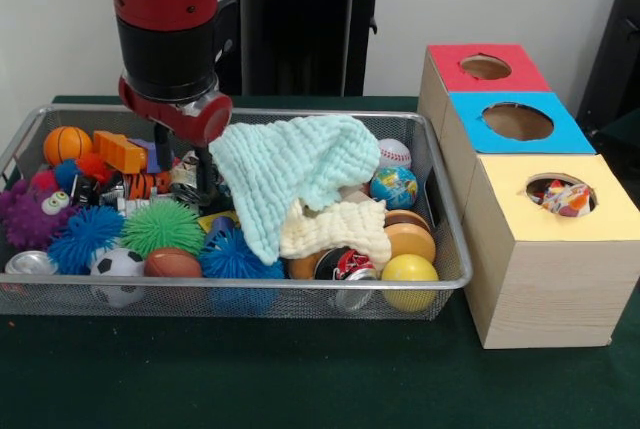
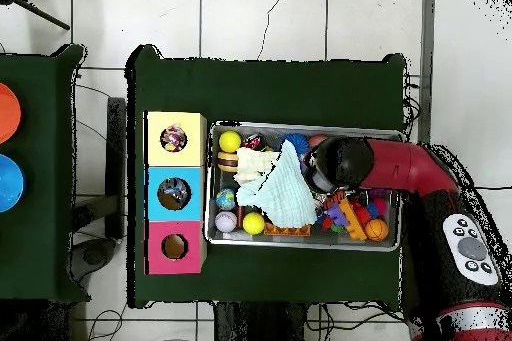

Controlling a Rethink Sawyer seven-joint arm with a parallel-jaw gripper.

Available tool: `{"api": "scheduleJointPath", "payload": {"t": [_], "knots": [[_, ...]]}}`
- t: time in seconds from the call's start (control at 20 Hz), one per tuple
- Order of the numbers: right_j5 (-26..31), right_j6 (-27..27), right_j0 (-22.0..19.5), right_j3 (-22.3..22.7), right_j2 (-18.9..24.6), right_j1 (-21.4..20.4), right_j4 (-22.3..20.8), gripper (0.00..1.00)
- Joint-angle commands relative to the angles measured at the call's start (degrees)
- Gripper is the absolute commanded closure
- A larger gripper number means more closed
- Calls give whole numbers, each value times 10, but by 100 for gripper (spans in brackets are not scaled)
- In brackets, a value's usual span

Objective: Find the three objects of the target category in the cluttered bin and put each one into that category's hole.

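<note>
My fingers [image 1: 203, 189] are down in the bin [image 1: 440, 279] by the mint cloth [image 1: 285, 174], and I cannot tell if they grip anything; the risk is snagging that cloth, dragging the cream cloth [image 1: 335, 234] too and spilling clutter on the worktop [image 1: 300, 369]. Count: two cloths, three boxes with one hole each, red [image 1: 485, 67], blue [image 1: 517, 121], yellow [image 1: 560, 194]; the target category isn't evident, though the yellow hole holds something patterned.
</note>
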Motion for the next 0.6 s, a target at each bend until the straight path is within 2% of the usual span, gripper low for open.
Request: {"api": "scheduleJointPath", "payload": {"t": [0.05, 0.4, 0.5, 0.6], "knots": [[48, -95, -7, 45, 26, -24, 5, 0], [66, -107, -14, 81, 32, -93, 25, 0], [84, -114, -15, 61, 34, -87, 28, 0], [73, -113, -14, 72, 34, -93, 24, 0]]}}
